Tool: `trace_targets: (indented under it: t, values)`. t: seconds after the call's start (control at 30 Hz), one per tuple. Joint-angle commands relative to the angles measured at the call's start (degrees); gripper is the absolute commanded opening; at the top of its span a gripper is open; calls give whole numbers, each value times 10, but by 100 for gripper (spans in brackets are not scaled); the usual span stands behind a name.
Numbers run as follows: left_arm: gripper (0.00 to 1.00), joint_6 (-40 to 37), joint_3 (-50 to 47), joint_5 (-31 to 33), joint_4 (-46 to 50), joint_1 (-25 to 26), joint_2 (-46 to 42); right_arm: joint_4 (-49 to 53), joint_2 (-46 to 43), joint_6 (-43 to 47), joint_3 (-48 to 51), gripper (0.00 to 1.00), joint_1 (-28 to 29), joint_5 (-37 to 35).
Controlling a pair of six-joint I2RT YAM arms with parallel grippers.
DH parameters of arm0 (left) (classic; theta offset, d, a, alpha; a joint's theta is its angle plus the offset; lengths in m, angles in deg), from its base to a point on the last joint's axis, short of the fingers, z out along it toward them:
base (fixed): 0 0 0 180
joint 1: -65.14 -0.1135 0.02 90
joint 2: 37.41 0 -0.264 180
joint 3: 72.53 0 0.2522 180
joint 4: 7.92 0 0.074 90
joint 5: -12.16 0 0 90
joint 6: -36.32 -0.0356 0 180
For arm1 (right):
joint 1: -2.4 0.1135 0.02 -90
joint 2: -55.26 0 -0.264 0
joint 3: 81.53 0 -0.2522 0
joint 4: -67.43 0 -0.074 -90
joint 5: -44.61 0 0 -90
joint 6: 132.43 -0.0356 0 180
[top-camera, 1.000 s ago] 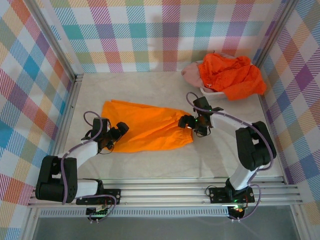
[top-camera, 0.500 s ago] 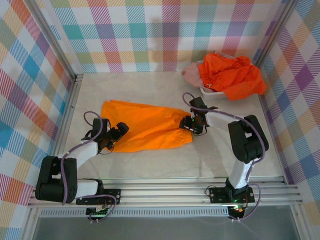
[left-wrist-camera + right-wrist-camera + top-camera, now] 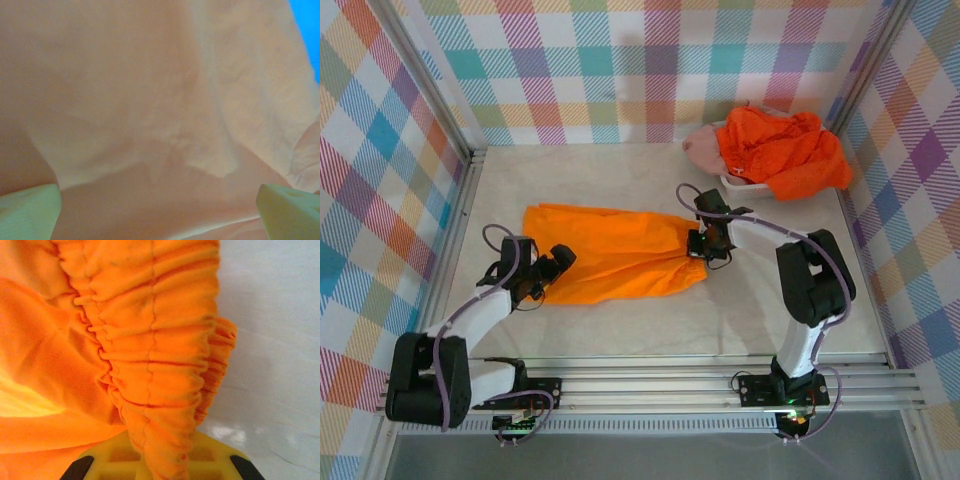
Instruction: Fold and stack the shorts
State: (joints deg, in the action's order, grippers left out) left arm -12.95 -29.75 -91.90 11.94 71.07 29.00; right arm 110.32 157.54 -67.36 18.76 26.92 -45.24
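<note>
The right gripper [image 3: 699,246] was clamped on the gathered waistband of the orange shorts [image 3: 620,255], elastic bunched between its jaws. Those shorts were laid flat across the middle of the table [image 3: 620,330]. The left gripper [image 3: 550,270] was held wide open at their left end, over the cloth. A second orange pair [image 3: 785,150] and a pink pair [image 3: 700,150] were heaped in the basket [image 3: 738,184], far right.

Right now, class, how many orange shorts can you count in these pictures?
2. The flat orange shorts lie mid-table; the heaped orange shorts drape over the white basket at the back right. More may be hidden beneath.
</note>
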Motion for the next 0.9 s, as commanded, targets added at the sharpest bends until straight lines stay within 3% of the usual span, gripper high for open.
trace_targets:
  t: [0.0, 0.3, 0.47, 0.63, 0.73, 0.87]
  values:
    - [100, -18, 34, -7, 48, 5, -56, 127, -66, 91, -28, 0, -2, -111]
    - [100, -37, 59, -39, 64, 16, -137, 322, -128, 245, -123, 0, -2, -419]
    - [100, -17, 55, -32, 24, 86, -121, 347, -106, 276, -204, 0, -2, -476]
    - [84, 5, 61, -14, -32, 168, -61, 386, -69, 264, -283, 0, 11, -498]
    - [65, 22, 74, -7, -67, 212, -1, 388, -57, 274, -302, 0, 29, -516]
    - [48, 34, 101, 13, -99, 272, 70, 409, -41, 263, -328, 0, 42, -529]
